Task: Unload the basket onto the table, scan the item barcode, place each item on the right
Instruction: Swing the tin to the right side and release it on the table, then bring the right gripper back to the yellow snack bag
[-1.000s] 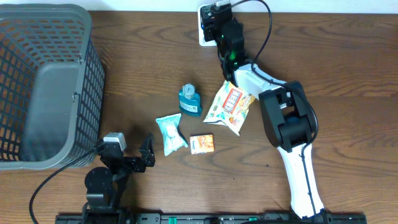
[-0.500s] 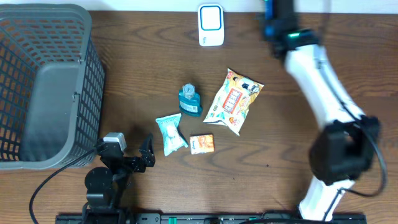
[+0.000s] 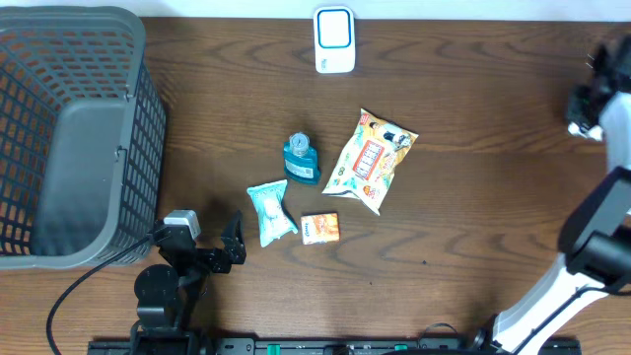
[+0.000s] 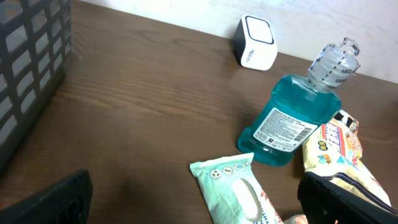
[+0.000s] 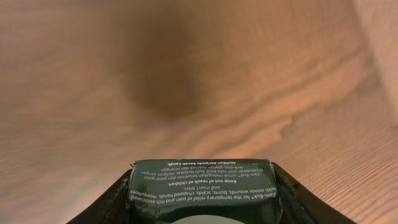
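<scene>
Evidently the job was mid-course. The right claw (image 5: 202, 198) was clamped on a dark green box (image 5: 202, 182), its fingers pressed against both ends. In the overhead view that arm hung at the far right edge of the surface (image 3: 493, 148), well apart from the white scanner (image 3: 334, 39) standing at the back edge. No barcode showed on the face turned to the wrist camera, but this box had just been held at the scanner, so I judged that its scan was likely done.

Four more things lay near the middle of the surface: a blue mouthwash bottle (image 4: 292, 121), a wipes packet (image 3: 269, 212), a snack bag (image 3: 373, 161) and a small orange box (image 3: 319, 228). None was in the basket (image 3: 79, 128) on the left. The left claw (image 3: 212, 251) rested at the near edge with its fingers wide apart, holding nothing.

Printed upside down on the green box were "Zam-Buk", "Keep out of reach of children" and a line on relief of pain and itching from minor wounds, burns and insect bites. The bottle's clear cap bore letters that looked like "LISTE"; its back label was too small to read.
</scene>
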